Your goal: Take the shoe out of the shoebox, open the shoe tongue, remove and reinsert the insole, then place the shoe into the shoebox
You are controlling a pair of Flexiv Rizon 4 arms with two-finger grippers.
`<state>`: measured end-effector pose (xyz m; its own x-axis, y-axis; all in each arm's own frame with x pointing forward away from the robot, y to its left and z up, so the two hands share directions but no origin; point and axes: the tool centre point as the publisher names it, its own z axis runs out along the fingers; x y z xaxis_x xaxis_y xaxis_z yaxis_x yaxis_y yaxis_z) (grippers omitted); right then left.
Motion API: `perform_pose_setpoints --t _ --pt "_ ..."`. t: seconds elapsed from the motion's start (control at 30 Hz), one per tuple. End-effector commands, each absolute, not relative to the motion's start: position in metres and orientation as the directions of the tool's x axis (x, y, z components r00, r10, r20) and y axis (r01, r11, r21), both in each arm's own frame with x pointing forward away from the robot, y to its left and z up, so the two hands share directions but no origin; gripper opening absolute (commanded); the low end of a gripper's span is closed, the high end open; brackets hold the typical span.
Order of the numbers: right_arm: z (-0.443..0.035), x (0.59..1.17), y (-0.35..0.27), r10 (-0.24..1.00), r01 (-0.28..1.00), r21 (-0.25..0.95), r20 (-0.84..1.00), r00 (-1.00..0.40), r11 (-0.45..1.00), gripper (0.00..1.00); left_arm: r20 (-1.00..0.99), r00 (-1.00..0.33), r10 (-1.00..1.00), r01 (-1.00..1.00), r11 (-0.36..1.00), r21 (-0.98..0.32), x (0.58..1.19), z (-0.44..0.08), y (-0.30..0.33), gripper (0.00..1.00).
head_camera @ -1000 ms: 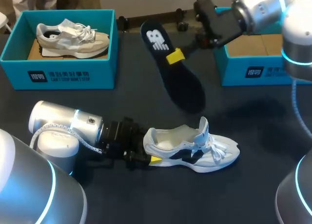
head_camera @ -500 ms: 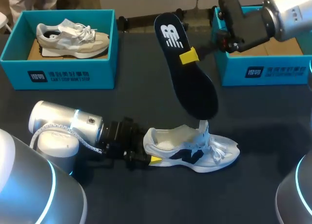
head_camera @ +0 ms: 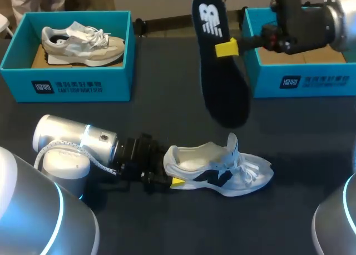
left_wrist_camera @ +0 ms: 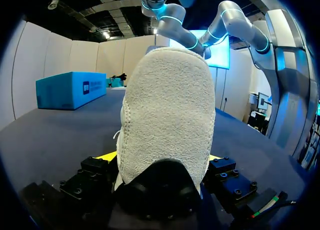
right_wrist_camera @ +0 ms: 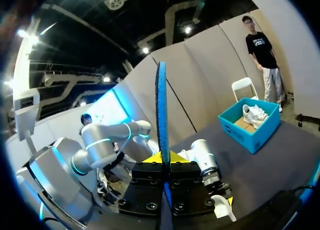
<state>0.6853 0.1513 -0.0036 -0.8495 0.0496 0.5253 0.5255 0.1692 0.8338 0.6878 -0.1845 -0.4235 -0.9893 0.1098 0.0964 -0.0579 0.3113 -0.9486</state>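
Right fingers (head_camera: 226, 48) either side of insole (head_camera: 222, 94)

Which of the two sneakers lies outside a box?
The white sneaker with black side patches, on the dark table; the beige sneaker sits inside a teal shoebox.

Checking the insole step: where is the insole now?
Head view: the insole hangs in the air right of centre, held by the right tool, between the white shoe and the right shoebox.
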Motion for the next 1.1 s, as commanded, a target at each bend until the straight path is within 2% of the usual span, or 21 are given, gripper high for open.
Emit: perform_pose_setpoints --t 0.03,0.37,0.67,1.1 --pt "0.003 0.664 0.140 0.110 0.533 0.841 0.523 -0.845 0.097 0.00 0.097 -0.989 0.110 -0.058 0.312 -0.948 0.688 -0.425 -0.185 0.00" --pt "0.003 0.664 0.140 0.110 0.533 0.841 0.523 -0.845 0.097 0.00 0.097 -0.989 0.110 -0.058 0.312 -0.948 0.688 -0.425 -0.185 0.00" --pt "0.024 0.644 0.116 0.027 0.507 0.860 0.506 -0.862 0.063 0.00 0.097 -0.989 0.110 -0.058 0.312 -0.948 0.688 -0.425 -0.185 0.00" --pt "0.040 0.630 0.097 0.092 0.521 0.850 0.514 -0.853 0.080 0.00 0.097 -0.989 0.110 -0.058 0.312 -0.948 0.688 -0.425 -0.185 0.00"
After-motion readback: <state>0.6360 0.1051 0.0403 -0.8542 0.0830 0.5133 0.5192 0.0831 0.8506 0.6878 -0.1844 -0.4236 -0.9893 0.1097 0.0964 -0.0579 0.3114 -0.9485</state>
